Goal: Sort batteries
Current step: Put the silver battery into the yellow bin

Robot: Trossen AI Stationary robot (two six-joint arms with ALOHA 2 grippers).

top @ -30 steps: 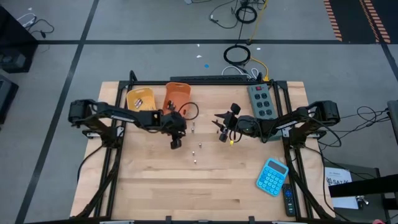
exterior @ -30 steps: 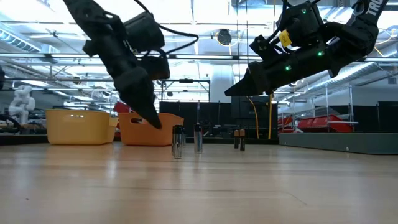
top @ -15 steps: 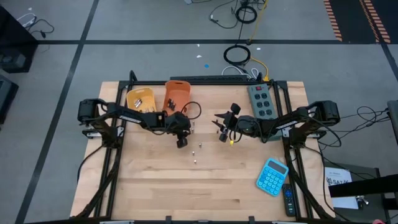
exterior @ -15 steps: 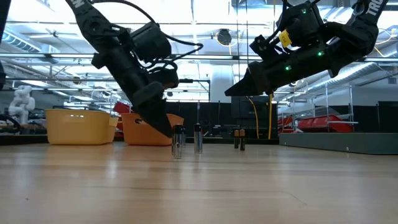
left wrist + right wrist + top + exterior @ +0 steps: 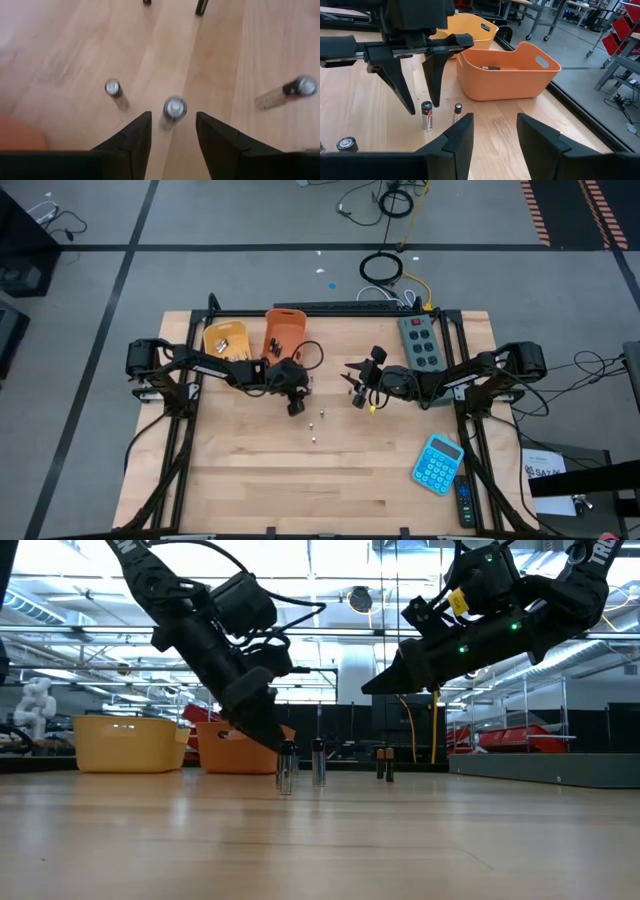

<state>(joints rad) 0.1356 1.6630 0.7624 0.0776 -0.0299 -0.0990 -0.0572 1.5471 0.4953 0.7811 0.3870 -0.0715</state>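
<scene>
Several batteries [image 5: 315,423] stand upright on the wooden table [image 5: 330,480], just in front of the orange bin [image 5: 284,334]: small silvery-grey cylinders with dark bands. The left gripper [image 5: 296,393] hangs over one standing battery [image 5: 173,111], its fingers [image 5: 131,140] spread apart on either side and not touching it. The right gripper [image 5: 494,131] hovers open, farther from the bin. The right wrist view shows a battery [image 5: 491,67] lying inside the orange bin; the low view shows a yellow bin [image 5: 125,743] beside it.
</scene>
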